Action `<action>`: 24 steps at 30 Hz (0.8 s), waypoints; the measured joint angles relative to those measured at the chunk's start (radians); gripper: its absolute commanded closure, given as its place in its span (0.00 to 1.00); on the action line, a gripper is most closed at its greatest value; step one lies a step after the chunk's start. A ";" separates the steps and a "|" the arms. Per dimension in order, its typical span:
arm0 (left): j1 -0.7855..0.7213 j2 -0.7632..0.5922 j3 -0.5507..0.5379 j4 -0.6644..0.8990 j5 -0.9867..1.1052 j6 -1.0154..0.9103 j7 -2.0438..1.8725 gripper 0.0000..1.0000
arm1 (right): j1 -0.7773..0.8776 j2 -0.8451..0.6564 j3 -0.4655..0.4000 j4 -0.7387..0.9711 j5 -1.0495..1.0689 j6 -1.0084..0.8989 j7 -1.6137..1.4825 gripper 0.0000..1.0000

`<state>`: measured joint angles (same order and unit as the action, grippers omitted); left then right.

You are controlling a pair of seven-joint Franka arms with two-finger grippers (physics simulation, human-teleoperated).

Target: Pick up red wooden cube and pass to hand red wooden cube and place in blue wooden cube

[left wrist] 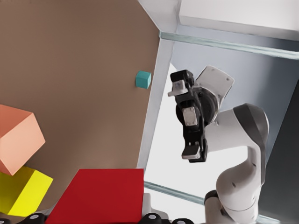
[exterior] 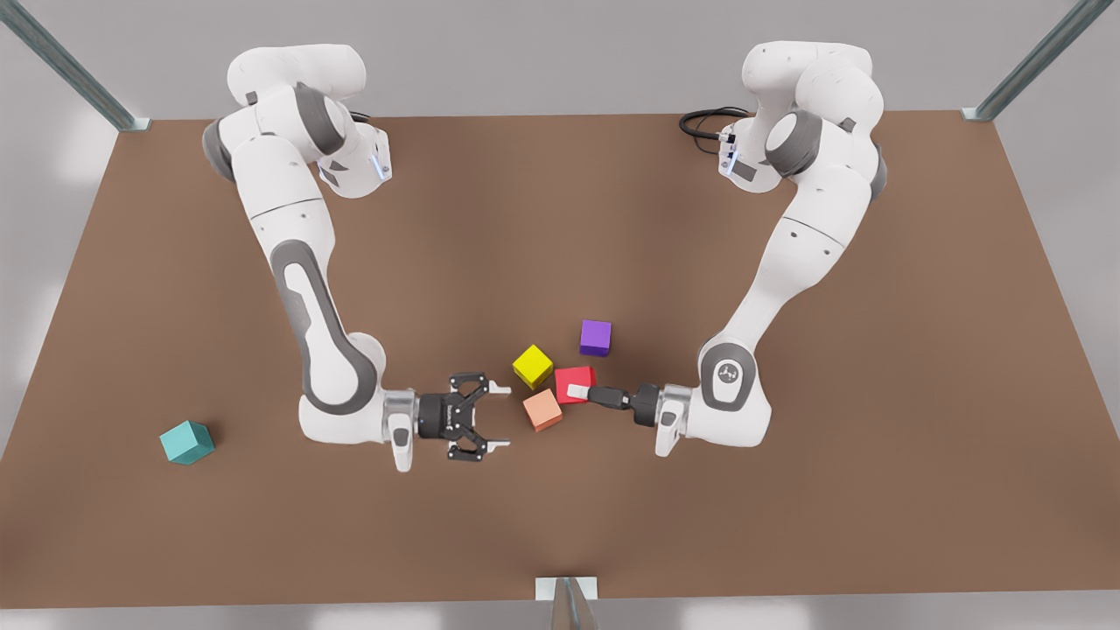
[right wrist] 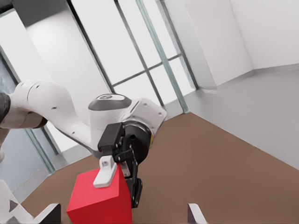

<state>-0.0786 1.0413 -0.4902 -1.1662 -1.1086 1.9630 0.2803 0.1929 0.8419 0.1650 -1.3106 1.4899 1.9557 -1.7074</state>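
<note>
The red wooden cube (exterior: 579, 376) (left wrist: 100, 196) (right wrist: 98, 203) is clamped in my left gripper (exterior: 577, 389) (right wrist: 114, 179), which reaches in level from the front view's right. It hangs between the yellow and salmon cubes, a little off the brown table (exterior: 787, 490). Facing it from the front view's left, my right gripper (exterior: 503, 416) (left wrist: 183, 120) is open, a short gap from the cube and holding nothing. The blue wooden cube (exterior: 186, 442) (left wrist: 143, 80), teal in colour, sits alone near the table's front-left corner in the front view.
A yellow cube (exterior: 532, 365) (left wrist: 23, 191) and a salmon-orange cube (exterior: 542, 409) (left wrist: 16, 140) lie close to the red cube, toward the right gripper. A purple cube (exterior: 595, 337) stands just behind them. Metal frame posts (exterior: 569, 604) mark the table edges.
</note>
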 measured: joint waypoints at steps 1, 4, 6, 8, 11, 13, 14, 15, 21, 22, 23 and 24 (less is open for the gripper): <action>-0.002 0.000 0.000 0.000 0.000 0.003 0.005 0.24 | 0.000 0.000 0.008 -0.015 0.004 0.002 -0.030 0.00; -0.016 0.007 -0.001 0.002 -0.001 0.022 0.019 0.24 | 0.001 0.000 0.025 -0.045 0.015 0.006 -0.113 0.00; -0.025 0.013 -0.004 0.008 -0.001 0.042 0.027 0.24 | 0.003 0.000 0.035 -0.057 0.022 0.008 -0.162 0.00; -0.027 0.015 -0.004 0.010 -0.001 0.056 0.034 0.24 | 0.011 0.000 0.039 -0.073 0.037 0.011 -0.208 0.00; -0.027 0.016 -0.005 0.011 -0.001 0.070 0.044 0.24 | 0.017 0.000 0.040 -0.096 0.054 0.015 -0.271 0.00; -0.027 0.016 -0.005 0.011 -0.001 0.076 0.049 0.24 | 0.024 0.000 0.040 -0.109 0.068 0.017 -0.309 0.00; -0.027 0.016 -0.005 0.011 -0.002 0.079 0.052 0.24 | 0.026 0.000 0.040 -0.118 0.076 0.018 -0.327 0.00; -0.027 0.016 -0.005 0.011 -0.002 0.081 0.054 0.24 | 0.028 0.000 0.040 -0.123 0.082 0.019 -0.344 0.00; -0.029 0.016 -0.005 0.011 -0.002 0.088 0.066 0.24 | 0.040 0.026 0.040 -0.120 0.122 0.027 -0.431 0.00; -0.029 0.016 -0.005 0.011 -0.002 0.089 0.068 0.24 | 0.041 0.029 0.040 -0.119 0.126 0.029 -0.442 0.00; -0.029 0.016 -0.005 0.011 -0.002 0.090 0.069 0.24 | 0.042 0.031 0.040 -0.118 0.130 0.031 -0.453 0.00; -0.030 0.016 -0.005 0.011 -0.002 0.091 0.071 0.24 | 0.047 0.033 0.040 -0.117 0.136 0.034 -0.464 0.00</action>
<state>-0.1085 1.0570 -0.4948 -1.1555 -1.1102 2.0542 0.3508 0.2402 0.8749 0.2051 -1.4276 1.6261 1.9898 -2.1714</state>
